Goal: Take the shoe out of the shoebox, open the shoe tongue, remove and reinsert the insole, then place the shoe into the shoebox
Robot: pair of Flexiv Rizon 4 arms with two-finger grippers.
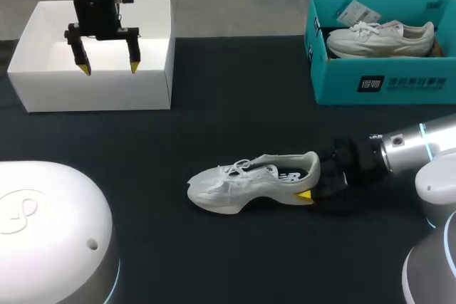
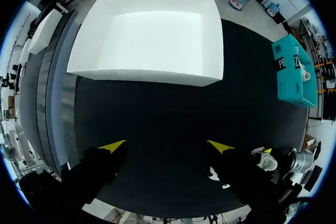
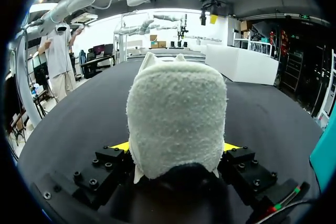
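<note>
A white sneaker (image 1: 246, 181) stands upright on the black table, toe to the left, laces and tongue facing up. My right gripper (image 1: 311, 177) is at its heel, one yellow tip showing beside the sole. In the right wrist view the heel (image 3: 176, 114) fills the gap between the fingers, and my right gripper (image 3: 175, 146) is shut on it from both sides. My left gripper (image 1: 107, 69) hangs open and empty over the table in front of the white box (image 1: 92, 94) at the back left. In its own view my left gripper (image 2: 167, 145) has bare table below it.
The white box (image 2: 147, 72) is empty inside. A teal shoebox (image 1: 377, 80) at the back right holds a second white sneaker (image 1: 381, 37) and a paper tag. My arms' rounded white bases (image 1: 43, 233) take up the near corners.
</note>
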